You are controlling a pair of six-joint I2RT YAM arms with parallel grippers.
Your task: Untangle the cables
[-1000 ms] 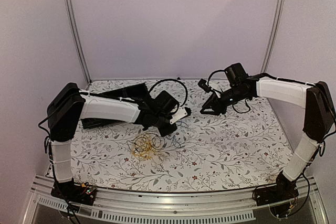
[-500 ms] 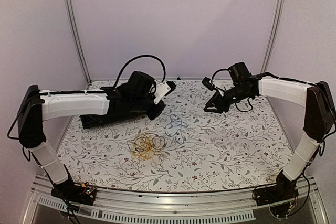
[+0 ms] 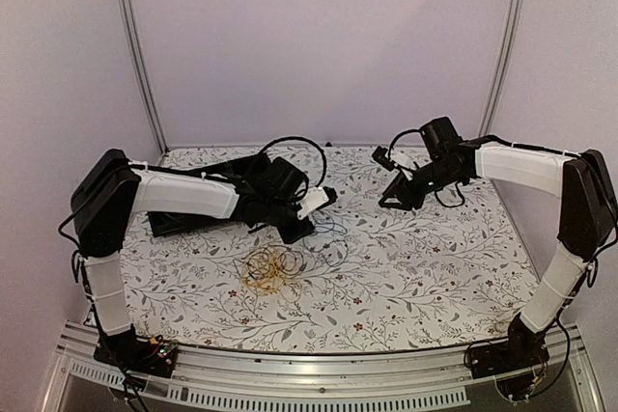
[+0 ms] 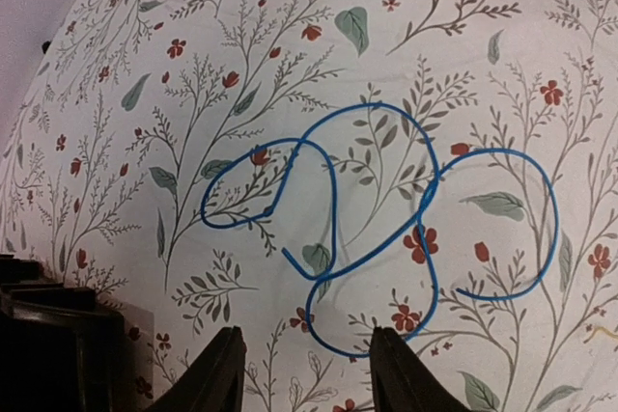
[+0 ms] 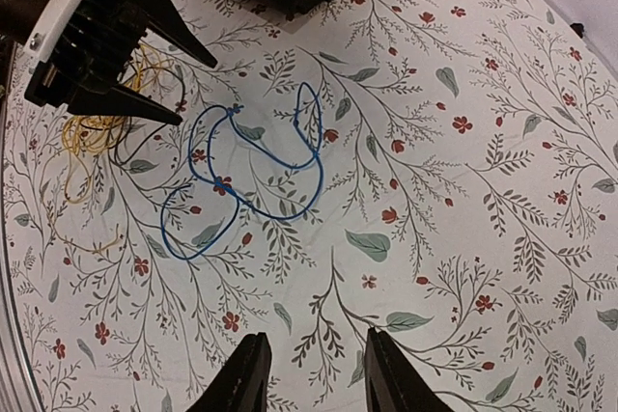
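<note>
Left wrist view, left tool [image 4: 307,335] spread near blue cable [image 4: 422,205], right tool [image 5: 317,335] spread

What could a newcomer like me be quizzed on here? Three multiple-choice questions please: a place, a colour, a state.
1. The blue cable lies: A) on the table near the left gripper; B) draped over an arm; C) on the floor.
2. The tangled bundle beside it is: A) green; B) yellow; C) white.
3. The left gripper is: A) shut on the blue cable; B) shut on the bundle; C) open, empty.
Answers: 1A, it rests flat there; 2B, its loops are yellow; 3C, its jaws stand apart, gripping nothing.
</note>
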